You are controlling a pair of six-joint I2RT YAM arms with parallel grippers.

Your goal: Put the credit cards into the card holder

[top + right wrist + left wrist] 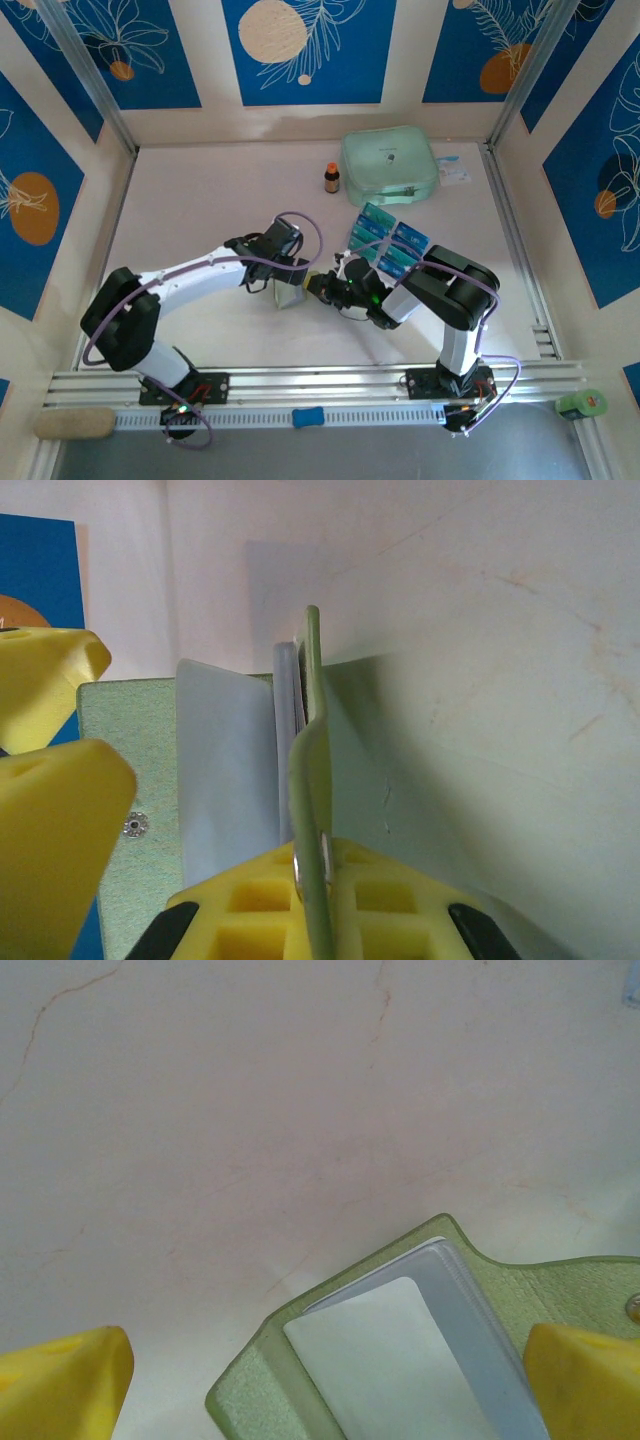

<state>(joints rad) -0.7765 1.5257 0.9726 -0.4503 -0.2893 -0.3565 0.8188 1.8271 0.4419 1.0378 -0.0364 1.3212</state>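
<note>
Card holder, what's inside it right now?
Pale clear pockets show inside the open card holder; the front one looks empty. The pockets behind it cover one another, so their contents can't be told.

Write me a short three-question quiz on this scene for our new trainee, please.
1. True or false: the right gripper is shut on a flap of the card holder.
2. Fill in: the left gripper is ____ (open or shut).
3. Where are the credit cards? A) inside the card holder; B) on the table, near the mint-green zip case; C) in the left gripper.
Key: 1 true; 2 open; 3 B.
</note>
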